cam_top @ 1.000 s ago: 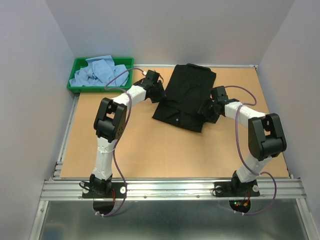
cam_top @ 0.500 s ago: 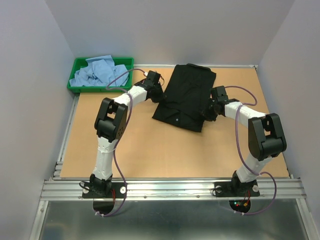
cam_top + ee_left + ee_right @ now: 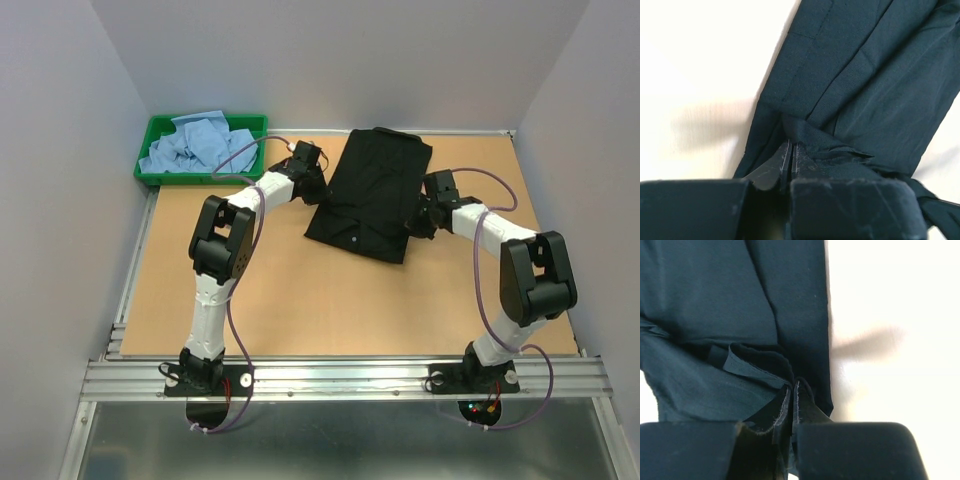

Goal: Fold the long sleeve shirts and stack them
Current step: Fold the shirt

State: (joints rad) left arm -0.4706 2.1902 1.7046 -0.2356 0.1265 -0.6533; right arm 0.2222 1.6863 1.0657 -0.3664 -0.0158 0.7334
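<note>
The black shirt (image 3: pixel 370 195) lies far-centre on the tabletop (image 3: pixel 300 290). The left claw (image 3: pixel 791 150) and right claw (image 3: pixel 791 390) each pinch cloth at its opposite side edges. Both sides should rise evenly, cloth taut, so the fold lands square.

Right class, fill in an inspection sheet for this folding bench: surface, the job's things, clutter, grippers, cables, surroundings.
Surface: tan wooden tabletop, with a metal rail along the near edge.
Job's things: black long sleeve shirt lying partly folded at the far middle; light blue shirts crumpled in the green tray at the far left corner.
Clutter: nothing seen.
Grippers: left gripper shut on the black shirt's left edge; right gripper shut on its right edge, each pinching a fold of cloth.
Cables: purple cables loop along both arms, clear of the shirt.
Surroundings: plain grey walls on three sides.
</note>
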